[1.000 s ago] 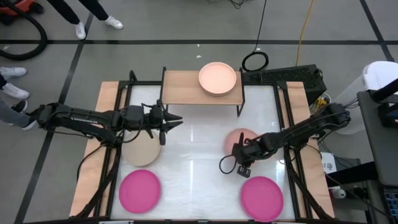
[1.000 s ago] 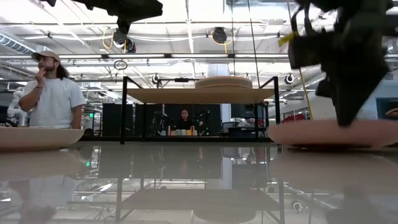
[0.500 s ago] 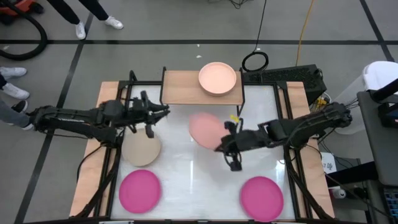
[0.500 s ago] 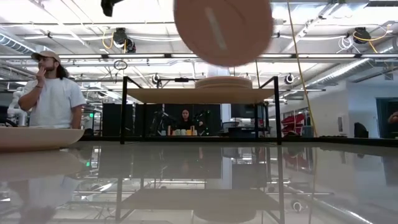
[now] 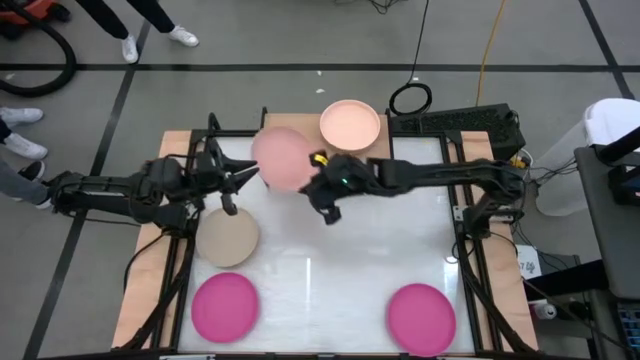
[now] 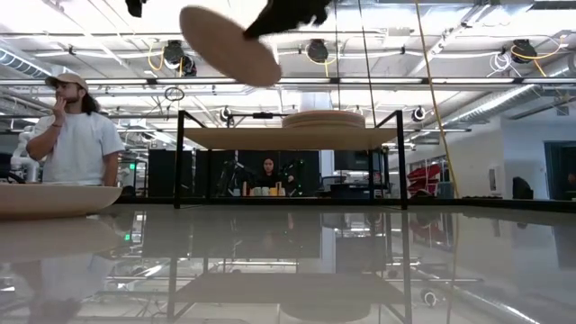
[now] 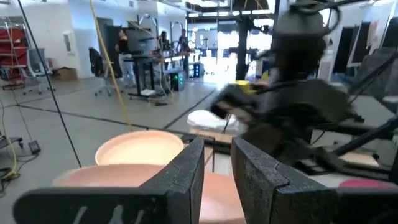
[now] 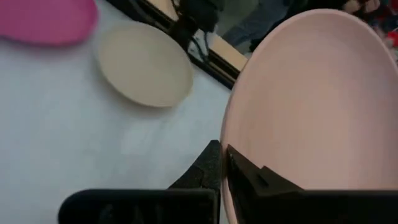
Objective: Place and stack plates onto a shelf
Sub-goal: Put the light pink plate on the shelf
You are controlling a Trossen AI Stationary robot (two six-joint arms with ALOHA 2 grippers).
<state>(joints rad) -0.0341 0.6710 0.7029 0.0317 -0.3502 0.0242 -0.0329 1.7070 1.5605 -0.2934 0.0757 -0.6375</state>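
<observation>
High view: a white tabletop (image 5: 320, 290) framed in light wood stands on a grey floor with dark tape lines; shoes of people show at the upper left. At table level the room behind is a workshop hall with ceiling lights, and a person (image 6: 74, 135) in a white shirt stands at the left. The shelf (image 5: 300, 150) sits at the table's far edge with a peach plate (image 5: 350, 126) on its right half. On the table lie a beige plate (image 5: 228, 240) and two magenta plates (image 5: 225, 305) (image 5: 421, 316).

The right gripper (image 5: 318, 188) is raised over the shelf's left half, and its fingers (image 8: 249, 177) pinch the rim of a pink plate (image 5: 283, 159). The plate stands out from the fingertips, tilted, well above the shelf board in the low view. The left gripper (image 5: 238, 180) hangs just beside that plate, above the beige plate's far edge; its fingers (image 7: 180, 177) are a narrow gap apart with nothing between them, and the pink plate lies just past their tips.
</observation>
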